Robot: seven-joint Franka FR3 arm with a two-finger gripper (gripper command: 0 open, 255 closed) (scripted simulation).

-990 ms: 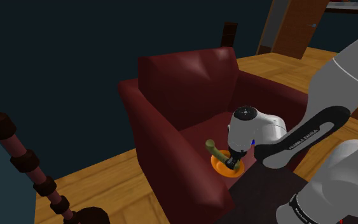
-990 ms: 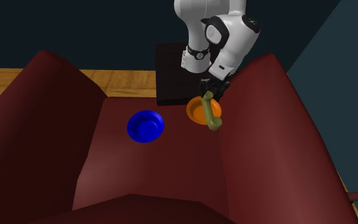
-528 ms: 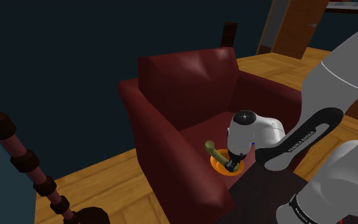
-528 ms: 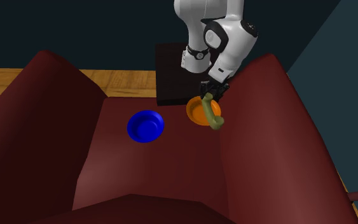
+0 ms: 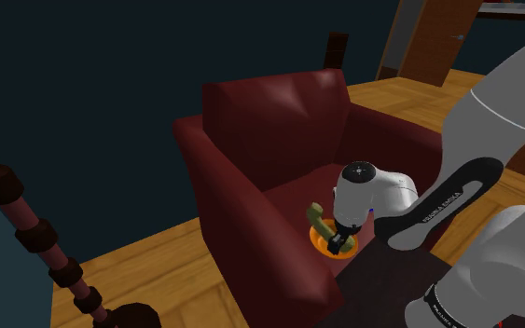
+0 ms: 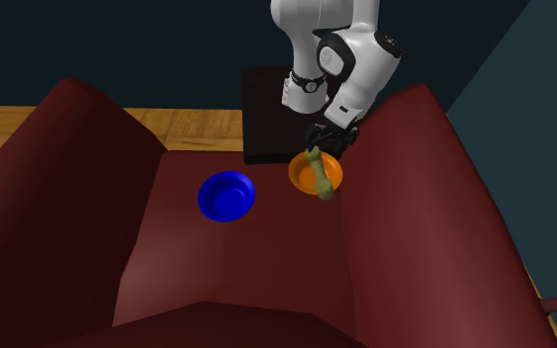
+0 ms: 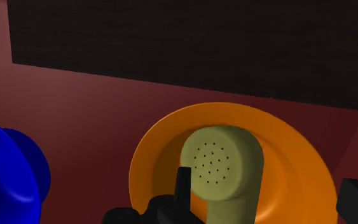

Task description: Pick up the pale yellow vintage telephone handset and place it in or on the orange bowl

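The pincer is open. In the wrist view its two black fingers stand apart, and the one on the far side is clear of the handset. The dull yellow-green handset rests in the orange bowl, with its round, perforated end facing the camera.

In the second exterior view the handset lies across the bowl. Its lower end reaches the rim at about 5 o'clock, and the pincer hangs just above at about 12 o'clock. A blue bowl sits at about 8 o'clock from the orange one, near it but apart. Both bowls are on the seat of a dark red armchair, with the dark stand beyond.

In the shoulder view the handset juts from the bowl towards 11 o'clock, beside the pincer.
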